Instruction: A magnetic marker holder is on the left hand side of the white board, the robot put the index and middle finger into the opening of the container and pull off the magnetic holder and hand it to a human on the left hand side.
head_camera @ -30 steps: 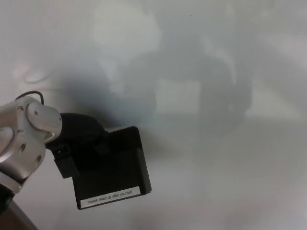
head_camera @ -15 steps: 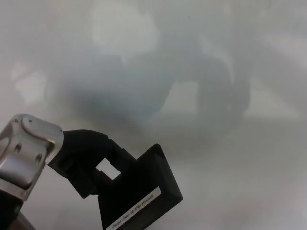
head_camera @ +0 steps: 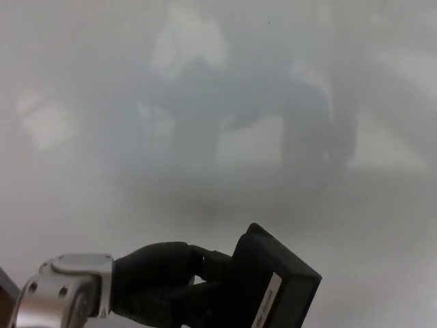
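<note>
- The black box-shaped magnetic marker holder (head_camera: pixel 276 287) sits at the bottom of the head view, just right of centre, tilted steeply so one corner points up and its lower part runs off the bottom edge
- A narrow white label strip (head_camera: pixel 266 301) runs along one face of the holder; its print is too small and slanted to read
- The holder's opening faces away from the camera, so I cannot tell whether anything is inside
- The robot's left hand (head_camera: pixel 160 283), black with thick fingers, comes in from the lower left and closes on the holder's left side; its fingers (head_camera: pixel 205 263) curl against and into the box, gripping it
- Behind the hand, the silver metal wrist joint (head_camera: pixel 61 294) with round fasteners fills the lower-left corner
- The glossy white board surface (head_camera: pixel 328 102) fills the rest of the view, pale grey and hazy
- Soft dark reflections and shadows spread across the board's upper and middle parts, with brighter patches between them; their shapes are too blurred to identify
- The right hand does not show
</note>
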{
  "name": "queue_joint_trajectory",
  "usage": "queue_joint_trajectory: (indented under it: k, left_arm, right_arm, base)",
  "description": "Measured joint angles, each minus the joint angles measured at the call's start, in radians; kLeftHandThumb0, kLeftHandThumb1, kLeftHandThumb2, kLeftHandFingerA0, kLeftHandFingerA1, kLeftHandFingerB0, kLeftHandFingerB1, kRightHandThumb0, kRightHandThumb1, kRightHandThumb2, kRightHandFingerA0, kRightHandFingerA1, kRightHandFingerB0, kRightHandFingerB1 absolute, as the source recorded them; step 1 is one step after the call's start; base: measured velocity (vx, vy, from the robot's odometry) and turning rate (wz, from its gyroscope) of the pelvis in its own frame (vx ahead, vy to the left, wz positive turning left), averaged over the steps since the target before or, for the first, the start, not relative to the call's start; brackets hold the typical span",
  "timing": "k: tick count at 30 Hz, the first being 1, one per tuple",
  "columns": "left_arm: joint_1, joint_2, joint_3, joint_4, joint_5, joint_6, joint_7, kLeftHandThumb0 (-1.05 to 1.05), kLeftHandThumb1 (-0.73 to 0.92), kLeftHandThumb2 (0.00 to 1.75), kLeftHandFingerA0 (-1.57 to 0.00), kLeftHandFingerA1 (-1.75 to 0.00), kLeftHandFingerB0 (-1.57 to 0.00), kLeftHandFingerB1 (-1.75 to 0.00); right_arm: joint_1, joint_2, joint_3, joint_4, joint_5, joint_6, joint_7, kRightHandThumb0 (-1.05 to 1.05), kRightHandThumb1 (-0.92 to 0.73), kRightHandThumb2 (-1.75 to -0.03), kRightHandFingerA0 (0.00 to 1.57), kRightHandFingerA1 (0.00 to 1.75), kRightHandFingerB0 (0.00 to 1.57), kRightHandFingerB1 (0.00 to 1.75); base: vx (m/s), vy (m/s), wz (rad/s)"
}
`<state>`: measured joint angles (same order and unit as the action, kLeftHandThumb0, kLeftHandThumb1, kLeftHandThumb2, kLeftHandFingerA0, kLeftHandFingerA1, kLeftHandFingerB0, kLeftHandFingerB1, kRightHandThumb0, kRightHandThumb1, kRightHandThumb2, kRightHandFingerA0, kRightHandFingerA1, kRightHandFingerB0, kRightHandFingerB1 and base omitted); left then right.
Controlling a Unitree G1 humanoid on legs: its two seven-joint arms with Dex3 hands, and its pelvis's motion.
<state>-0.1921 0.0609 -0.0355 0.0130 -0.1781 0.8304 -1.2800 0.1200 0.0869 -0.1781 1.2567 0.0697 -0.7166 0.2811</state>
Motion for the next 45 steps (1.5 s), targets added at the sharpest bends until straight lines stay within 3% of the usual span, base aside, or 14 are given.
queue_joint_trajectory:
  k: [1, 14, 15, 16, 19, 20, 23, 24, 31, 35, 36, 39, 40, 45]
  left_arm:
    - [0.012, -0.013, 0.010, -0.003, -0.009, 0.002, 0.000, -0.61, 0.71, 0.62, -1.00, -0.74, -0.94, -0.53]
    - [0.324, -0.231, 0.175, -0.097, -0.208, 0.069, 0.001, -0.66, 0.72, 0.62, -0.98, -0.77, -0.82, -0.48]
    - [0.338, -0.237, 0.183, -0.103, -0.219, 0.073, 0.001, -0.66, 0.74, 0.63, -0.96, -0.77, -0.81, -0.49]
    - [0.373, -0.251, 0.199, -0.115, -0.241, 0.081, 0.001, -0.69, 0.58, 0.91, -0.94, -0.85, -0.74, -0.60]
    - [0.437, -0.264, 0.218, -0.137, -0.282, 0.095, 0.000, -0.69, 0.58, 0.91, -0.94, -0.85, -0.74, -0.60]
    - [0.457, -0.263, 0.225, -0.143, -0.298, 0.099, 0.000, -0.68, 0.77, 0.64, -1.01, -0.85, -0.79, -0.48]
    - [0.494, -0.263, 0.233, -0.151, -0.332, 0.104, -0.001, -0.68, 0.77, 0.64, -1.01, -0.85, -0.79, -0.48]
    - [0.516, -0.264, 0.235, -0.152, -0.355, 0.104, -0.004, -0.71, 0.73, 0.62, -1.02, -0.64, -0.88, -0.48]
    - [0.533, -0.266, 0.232, -0.102, -0.450, 0.110, -0.055, -0.72, 0.73, 0.63, -1.02, -0.57, -0.87, -0.47]
    - [0.533, -0.263, 0.233, -0.081, -0.497, 0.115, -0.079, -0.76, 0.59, 0.59, -0.87, -0.49, -0.72, -0.41]
    - [0.535, -0.259, 0.237, -0.078, -0.514, 0.118, -0.088, -0.83, 0.43, 0.87, -0.74, -0.54, -0.62, -0.51]
    - [0.549, -0.252, 0.254, -0.089, -0.559, 0.118, -0.110, -0.83, 0.43, 0.87, -0.74, -0.54, -0.62, -0.51]
    - [0.553, -0.251, 0.257, -0.093, -0.568, 0.118, -0.115, -0.88, 0.56, 0.58, -0.74, -0.51, -0.55, -0.41]
    - [0.569, -0.226, 0.304, -0.116, -0.634, 0.117, -0.138, -0.87, 0.59, 0.59, -0.57, -0.43, -0.47, -0.39]
  right_arm:
    - [-0.001, 0.000, 0.000, 0.000, 0.000, 0.000, 0.000, -0.58, -0.72, -0.62, 0.80, 0.53, 0.39, 0.33]
    - [-0.016, 0.000, 0.001, -0.001, -0.004, 0.001, 0.001, -0.53, -0.70, -0.62, 0.85, 0.55, 0.38, 0.33]
    - [-0.017, 0.000, 0.001, -0.001, -0.004, 0.001, 0.001, -0.54, -0.70, -0.63, 0.84, 0.54, 0.37, 0.33]
    - [-0.019, 0.000, 0.000, -0.001, -0.004, 0.002, 0.002, -0.54, -0.70, -0.63, 0.83, 0.54, 0.38, 0.33]
    - [-0.025, 0.000, 0.002, 0.000, -0.005, 0.004, 0.003, -0.54, -0.70, -0.63, 0.83, 0.54, 0.38, 0.33]
    - [-0.027, 0.000, 0.003, 0.000, -0.005, 0.005, 0.003, -0.56, -0.72, -0.62, 0.80, 0.52, 0.39, 0.33]
    - [-0.032, 0.000, 0.006, 0.000, -0.007, 0.008, 0.003, -0.56, -0.72, -0.62, 0.80, 0.52, 0.39, 0.33]
    - [-0.037, 0.000, 0.010, 0.000, -0.008, 0.009, 0.003, -0.55, -0.73, -0.62, 0.80, 0.53, 0.38, 0.33]
    - [-0.047, 0.000, 0.019, 0.000, -0.015, 0.015, 0.000, -0.55, -0.74, -0.62, 0.80, 0.53, 0.37, 0.33]
    - [-0.049, 0.000, 0.024, 0.000, -0.020, 0.016, -0.002, -0.56, -0.73, -0.62, 0.79, 0.52, 0.37, 0.33]
    - [-0.051, 0.000, 0.025, 0.000, -0.021, 0.016, -0.002, -0.56, -0.73, -0.62, 0.78, 0.52, 0.38, 0.33]
    - [-0.055, -0.001, 0.028, 0.000, -0.024, 0.017, -0.003, -0.56, -0.73, -0.62, 0.78, 0.52, 0.38, 0.33]
    - [-0.056, -0.001, 0.028, -0.001, -0.025, 0.017, -0.004, -0.54, -0.72, -0.62, 0.83, 0.55, 0.40, 0.33]
    - [-0.063, -0.001, 0.027, -0.001, -0.025, 0.021, -0.005, -0.56, -0.72, -0.62, 0.81, 0.54, 0.37, 0.33]
  base:
    - [0.00, 0.000, 0.00]
    - [0.00, 0.000, 0.00]
    - [0.00, 0.000, 0.00]
    - [0.00, 0.000, 0.00]
    - [0.00, 0.000, 0.00]
    - [0.00, 0.000, 0.00]
    - [0.00, 0.000, 0.00]
    - [0.00, 0.000, 0.00]
    - [0.00, 0.000, 0.00]
    - [0.00, 0.000, 0.00]
    - [0.00, 0.000, 0.00]
    - [0.00, 0.000, 0.00]
    - [0.00, 0.000, 0.00]
    - [0.00, 0.000, 0.00]
